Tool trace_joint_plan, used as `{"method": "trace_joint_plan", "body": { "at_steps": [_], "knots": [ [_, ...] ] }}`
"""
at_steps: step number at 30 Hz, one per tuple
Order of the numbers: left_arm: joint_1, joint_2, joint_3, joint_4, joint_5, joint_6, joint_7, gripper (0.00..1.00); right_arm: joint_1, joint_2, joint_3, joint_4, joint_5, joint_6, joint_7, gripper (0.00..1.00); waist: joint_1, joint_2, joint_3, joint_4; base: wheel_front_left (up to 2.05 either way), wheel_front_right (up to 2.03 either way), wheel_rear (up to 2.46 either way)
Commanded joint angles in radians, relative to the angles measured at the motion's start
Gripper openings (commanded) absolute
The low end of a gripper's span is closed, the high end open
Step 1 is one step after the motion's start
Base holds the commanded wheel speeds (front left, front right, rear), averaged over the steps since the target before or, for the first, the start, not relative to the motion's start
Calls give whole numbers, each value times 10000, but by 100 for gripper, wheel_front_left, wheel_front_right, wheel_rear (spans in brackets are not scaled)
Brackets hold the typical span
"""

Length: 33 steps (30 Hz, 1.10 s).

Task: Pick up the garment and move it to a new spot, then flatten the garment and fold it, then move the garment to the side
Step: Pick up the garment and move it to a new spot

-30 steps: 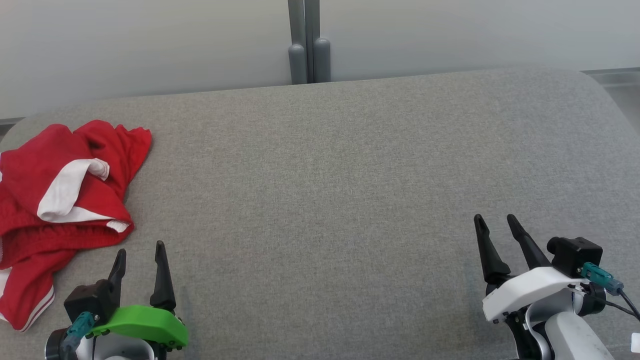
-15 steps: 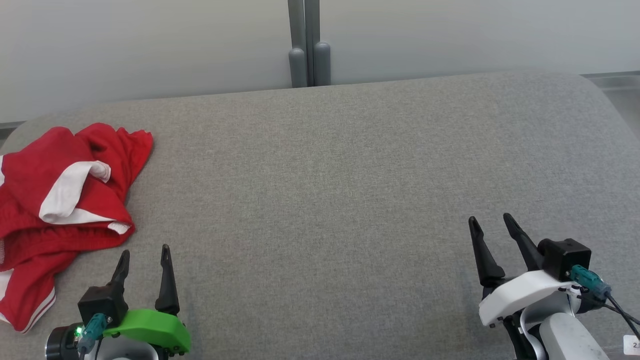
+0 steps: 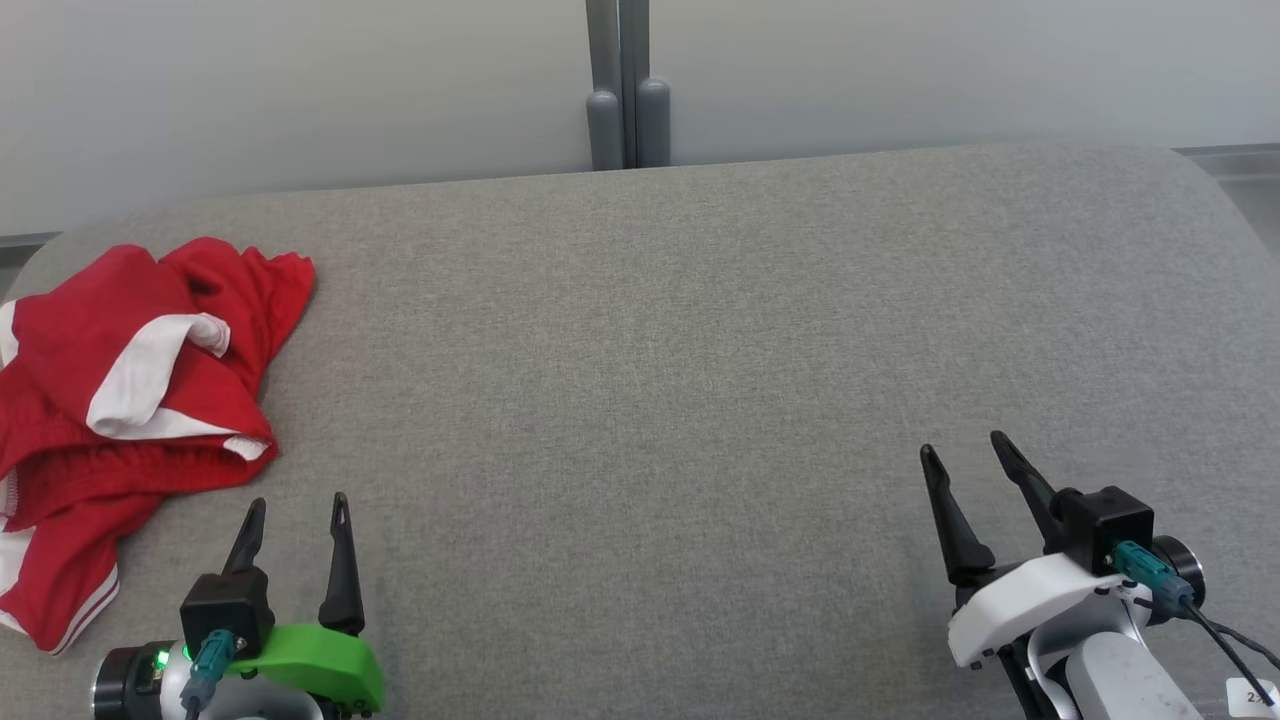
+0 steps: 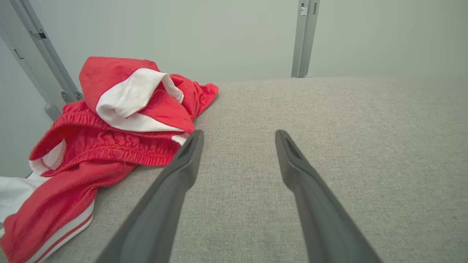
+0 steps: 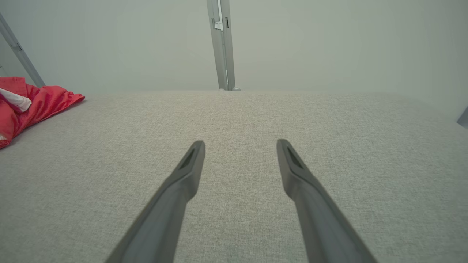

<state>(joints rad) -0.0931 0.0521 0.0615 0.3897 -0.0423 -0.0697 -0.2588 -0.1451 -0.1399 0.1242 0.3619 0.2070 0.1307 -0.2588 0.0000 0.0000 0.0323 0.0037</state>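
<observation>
A crumpled red garment with white panels and white stripes lies at the far left of the grey padded table. In the left wrist view the garment sits left of and beyond the fingers. My left gripper stands open just right of the garment's near edge, with nothing between its fingers. At the lower right my right gripper is open and empty over bare table. The right wrist view catches the garment at its far left edge.
A pale wall runs behind the table, with a grey upright post at its middle. The table's left edge passes right by the garment. Its rounded right corner is at the upper right.
Both grippers have drawn back slightly toward the bottom of the head view, the right one also shifting left. The head camera has shifted a little. The garment lies as before.
</observation>
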Motion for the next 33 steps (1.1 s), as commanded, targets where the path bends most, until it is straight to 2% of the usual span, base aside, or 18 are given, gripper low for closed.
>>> {"method": "trace_joint_plan", "body": {
  "at_steps": [1, 7, 18, 23, 27, 33],
  "knots": [
    [16, 21, 38, 25, 119, 92, -68, 100, 17, -30, 87, 31, -130, 1, -72, 100, 0, 0, 35, 137, 0, 0, 0],
    [-67, 11, 156, 89, -9, 239, -60, 100, -63, -58, 364, 51, -86, 1, -71, 100, 0, 0, 176, 699, 0, 0, 0],
    [-135, -2, 404, 439, -691, 243, -59, 100, -515, 5, 946, 298, -181, -1, -71, 100, 0, 0, 733, 3363, 0, 0, 0],
    [7, -1, 428, 601, -1219, 4, -58, 100, -759, -30, 1399, 462, -86, -3, -71, 100, 0, 0, 931, 4273, 0, 0, 0],
    [112, -11, 413, 833, -1504, -37, -55, 100, -969, -111, 1738, 559, -22, -3, -71, 100, 0, 0, 1120, 4590, 0, 0, 0],
    [-346, -8, 290, 972, -1889, -148, -55, 100, -1210, -442, 1830, 594, -71, -3, -71, 100, 0, 0, 1647, 4481, 0, 0, 0]
  ]
}}
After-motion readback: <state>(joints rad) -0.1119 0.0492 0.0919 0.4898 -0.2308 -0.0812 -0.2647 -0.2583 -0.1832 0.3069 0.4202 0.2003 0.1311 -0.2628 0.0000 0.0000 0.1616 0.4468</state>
